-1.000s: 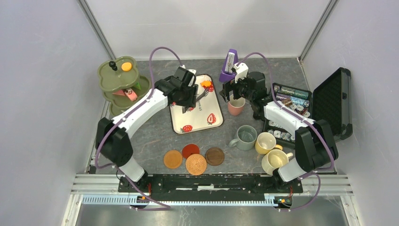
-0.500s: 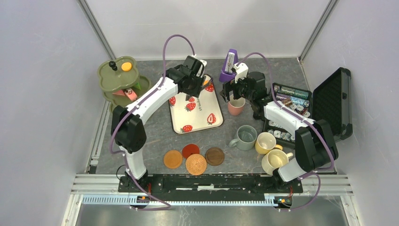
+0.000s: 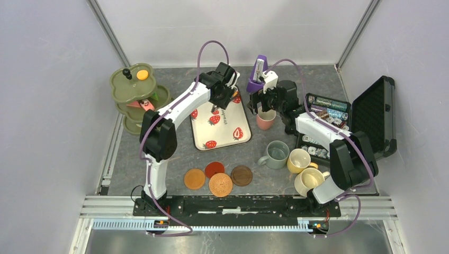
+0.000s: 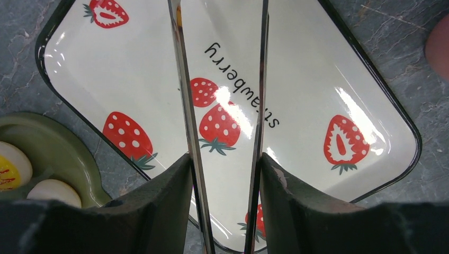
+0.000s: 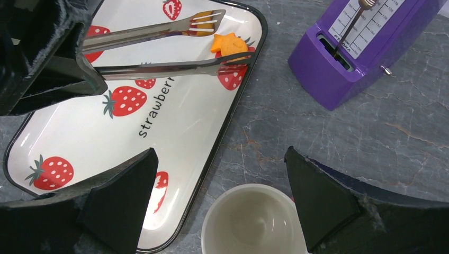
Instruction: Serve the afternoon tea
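Observation:
My left gripper (image 3: 224, 91) is shut on metal tongs (image 4: 185, 106) and holds them over the far end of the strawberry tray (image 3: 229, 138). In the right wrist view the tong tips (image 5: 212, 21) stand apart on either side of an orange star pastry (image 5: 230, 44). My right gripper (image 3: 263, 106) is open, its jaws wide apart just above the pink mug (image 3: 266, 120), which also shows in the right wrist view (image 5: 254, 225). Grey-green (image 3: 276, 154), yellow (image 3: 298, 160) and cream (image 3: 308, 181) mugs stand at the right front. Several coasters (image 3: 220, 184) lie at the front. The olive tiered stand (image 3: 132, 91) holds pastries at the left.
The purple metronome (image 3: 258, 74) stands just behind the right gripper. An open black case of packets (image 3: 339, 114) lies at the right. Enclosure walls close in the left, back and right sides. The stand's lower tier (image 4: 58, 153) shows beside the tray in the left wrist view.
My left arm has stretched back and to the right, carrying the tongs from the tray's left side to its far end by the star pastry. The right gripper has stayed over the pink mug.

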Controlling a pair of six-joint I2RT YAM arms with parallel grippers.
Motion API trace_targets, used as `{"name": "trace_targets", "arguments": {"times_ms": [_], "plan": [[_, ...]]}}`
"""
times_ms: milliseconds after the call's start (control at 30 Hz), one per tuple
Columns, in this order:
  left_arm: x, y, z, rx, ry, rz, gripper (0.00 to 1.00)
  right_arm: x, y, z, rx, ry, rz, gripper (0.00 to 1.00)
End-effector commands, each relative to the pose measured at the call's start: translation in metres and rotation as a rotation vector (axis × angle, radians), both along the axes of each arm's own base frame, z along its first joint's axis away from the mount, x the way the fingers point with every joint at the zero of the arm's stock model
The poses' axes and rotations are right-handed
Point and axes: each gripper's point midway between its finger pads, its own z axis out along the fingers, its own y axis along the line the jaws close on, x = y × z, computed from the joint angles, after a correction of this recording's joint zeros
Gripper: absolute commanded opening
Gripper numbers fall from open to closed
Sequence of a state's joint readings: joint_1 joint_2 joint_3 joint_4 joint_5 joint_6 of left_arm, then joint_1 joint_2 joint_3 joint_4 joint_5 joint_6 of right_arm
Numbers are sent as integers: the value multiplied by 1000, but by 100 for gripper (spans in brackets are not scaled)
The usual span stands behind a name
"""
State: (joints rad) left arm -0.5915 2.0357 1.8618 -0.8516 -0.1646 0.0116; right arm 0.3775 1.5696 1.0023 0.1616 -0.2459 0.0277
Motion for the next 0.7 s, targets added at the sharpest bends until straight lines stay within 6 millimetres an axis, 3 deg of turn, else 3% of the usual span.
{"name": "trace_targets", "arguments": {"times_ms": [0, 433, 667], "plan": [[10, -6, 11, 11, -37, -53, 54, 12, 1, 26, 18, -71, -4, 98], [6, -4, 2, 21, 5, -39, 49, 11, 2, 28, 25, -75, -2, 98], [-6, 4, 1, 78, 13, -3, 47, 10, 2, 29, 28, -75, 0, 98]]}}
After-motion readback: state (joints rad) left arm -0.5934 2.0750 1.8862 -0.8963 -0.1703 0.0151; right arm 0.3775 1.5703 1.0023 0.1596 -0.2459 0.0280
